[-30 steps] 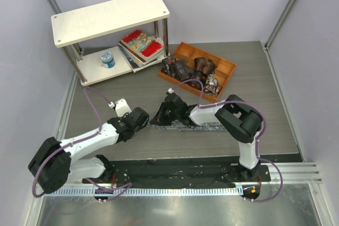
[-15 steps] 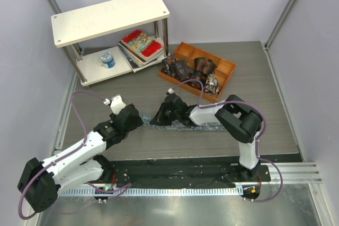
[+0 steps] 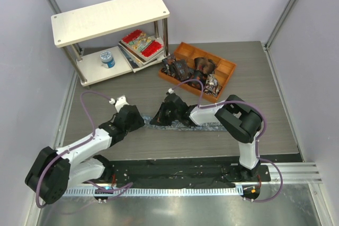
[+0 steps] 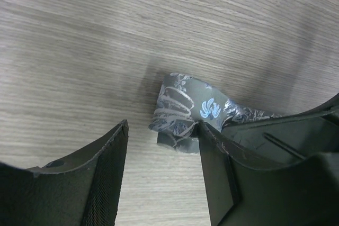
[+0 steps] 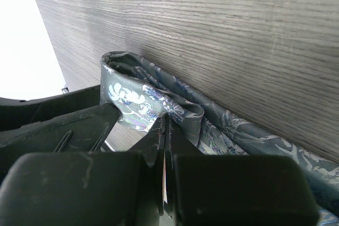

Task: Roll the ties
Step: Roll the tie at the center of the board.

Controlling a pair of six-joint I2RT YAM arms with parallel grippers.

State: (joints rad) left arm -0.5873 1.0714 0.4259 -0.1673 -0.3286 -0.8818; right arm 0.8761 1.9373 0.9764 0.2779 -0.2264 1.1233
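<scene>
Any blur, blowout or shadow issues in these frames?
Top external: even light, sharp, sheen on the metal strip. Left wrist: tie sharp, left pincer soft at the edges, faint shadow beside the tie. Right wrist: upper left blown out white, right pincer blurred up close.

The grey wood-grain table (image 3: 265,107) is carrying a long grey-blue tie (image 3: 209,126), an orange divided tray (image 3: 231,69) and a white two-tier shelf (image 3: 111,17).

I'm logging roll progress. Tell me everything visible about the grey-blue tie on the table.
The grey-blue tie is woven, slightly shiny fabric with a pale floral pattern. Most lies flat along the wooden table; its left end curls up into a loose loop. The right gripper is shut on the fabric at that loop; the open left gripper sits at the end, one finger seemingly against it.
</scene>
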